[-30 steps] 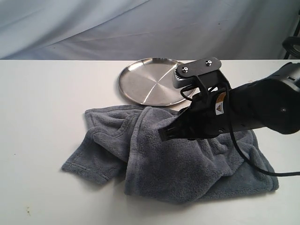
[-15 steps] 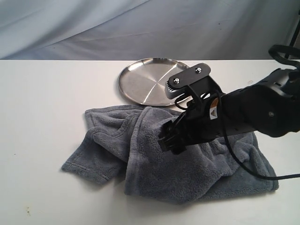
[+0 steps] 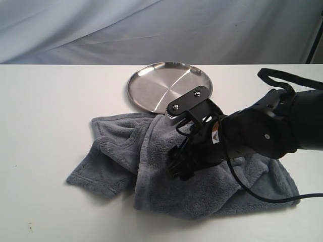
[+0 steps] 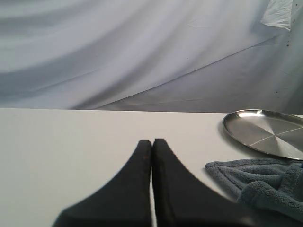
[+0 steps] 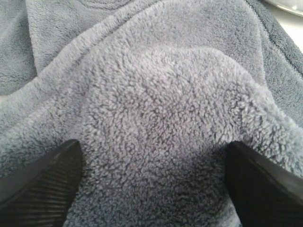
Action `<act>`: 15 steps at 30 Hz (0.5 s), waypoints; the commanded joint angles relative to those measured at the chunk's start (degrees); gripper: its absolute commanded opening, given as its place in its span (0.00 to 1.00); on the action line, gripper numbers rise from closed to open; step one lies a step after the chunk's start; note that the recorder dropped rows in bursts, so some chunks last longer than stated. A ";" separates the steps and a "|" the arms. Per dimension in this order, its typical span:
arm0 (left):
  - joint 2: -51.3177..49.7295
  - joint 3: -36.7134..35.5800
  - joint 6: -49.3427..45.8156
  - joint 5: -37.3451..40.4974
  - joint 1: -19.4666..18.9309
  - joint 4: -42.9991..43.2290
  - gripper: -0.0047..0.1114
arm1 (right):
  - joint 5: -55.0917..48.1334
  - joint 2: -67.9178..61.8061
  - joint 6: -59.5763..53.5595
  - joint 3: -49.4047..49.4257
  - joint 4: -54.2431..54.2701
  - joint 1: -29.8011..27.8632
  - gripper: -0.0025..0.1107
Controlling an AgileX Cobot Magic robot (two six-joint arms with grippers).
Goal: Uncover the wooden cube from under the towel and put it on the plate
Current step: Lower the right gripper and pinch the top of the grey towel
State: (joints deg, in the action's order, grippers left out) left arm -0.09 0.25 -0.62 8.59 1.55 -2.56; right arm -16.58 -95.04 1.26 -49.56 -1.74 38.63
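Observation:
The blue-grey fleece towel [image 3: 151, 166] lies crumpled on the white table, just in front of the round silver plate [image 3: 156, 88]. The wooden cube is hidden; a rounded bulge in the towel [image 5: 156, 109] fills the right wrist view. My right gripper [image 3: 177, 169] is down on the towel's middle, open, with its two fingers [image 5: 42, 184] spread wide on either side of that bulge. My left gripper [image 4: 152, 142] is shut with nothing in it, low over bare table to the left of the towel [image 4: 265, 184] and plate [image 4: 270, 135]; it does not show in the exterior view.
A pale draped cloth backdrop [image 3: 151, 30] runs behind the table. The right arm and its black cable [image 3: 282, 199] lie over the towel's right half. Bare white tabletop [image 3: 45, 111] stretches to the left of the towel.
My right gripper has moved down and to the left, onto the middle of the towel. The plate is now less covered by the arm.

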 commanded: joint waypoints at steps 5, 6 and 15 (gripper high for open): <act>0.09 -0.25 0.09 -0.23 0.05 0.04 0.05 | -2.15 -1.31 -0.32 0.39 -0.56 0.13 0.38; 0.09 -0.25 0.09 -0.23 0.05 0.04 0.05 | -2.15 -1.31 -0.14 0.39 -0.56 0.13 0.34; 0.09 -0.25 0.09 -0.23 0.05 0.04 0.05 | -3.39 -0.77 0.45 0.39 -0.42 0.28 0.02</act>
State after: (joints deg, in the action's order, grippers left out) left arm -0.09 0.25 -0.62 8.59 1.55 -2.56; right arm -16.44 -95.56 1.43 -49.68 -1.74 38.63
